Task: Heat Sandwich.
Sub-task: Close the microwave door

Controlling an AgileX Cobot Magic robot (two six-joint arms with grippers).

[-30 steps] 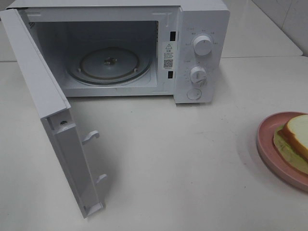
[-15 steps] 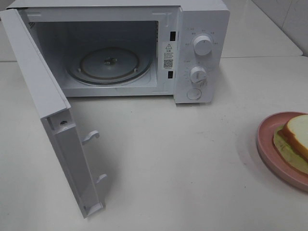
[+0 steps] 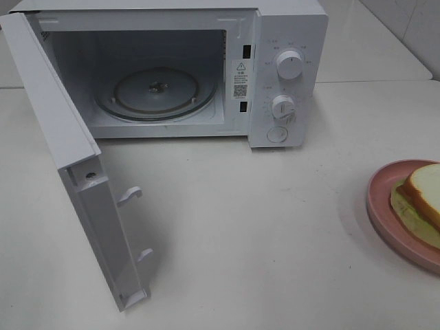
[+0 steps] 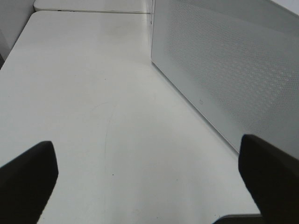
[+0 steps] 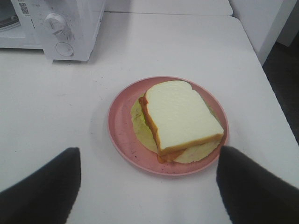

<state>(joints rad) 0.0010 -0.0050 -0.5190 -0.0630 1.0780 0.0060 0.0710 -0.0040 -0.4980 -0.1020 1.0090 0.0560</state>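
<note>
Round pink plate (image 5: 122, 140) carrying the sandwich (image 5: 182, 119): thick white bread, smooth and pale on top, tan crust, reddish layer along the cut edge, a flat yellow-green sheet spreading out beneath. Placed ahead of the right gripper (image 5: 148, 186), roughly centred between its two dark fingertips (image 5: 42, 186), which stand wide apart and hold nothing. Plate and sandwich clear of both tips, not touched.

White microwave (image 3: 289, 69) farther off from those fingers, door (image 3: 75, 179) swung fully open, boxy cavity holding only a round glass turntable (image 3: 157, 93). Two round knobs (image 3: 289, 64) and a round button on the control panel.

Left gripper (image 4: 149, 182) likewise spread wide, empty, dark blunt fingers (image 4: 25, 179) over a bare matt white tabletop (image 4: 84, 93). Beyond one finger, a flat white panel with a fine dotted, perforated-looking texture.
</note>
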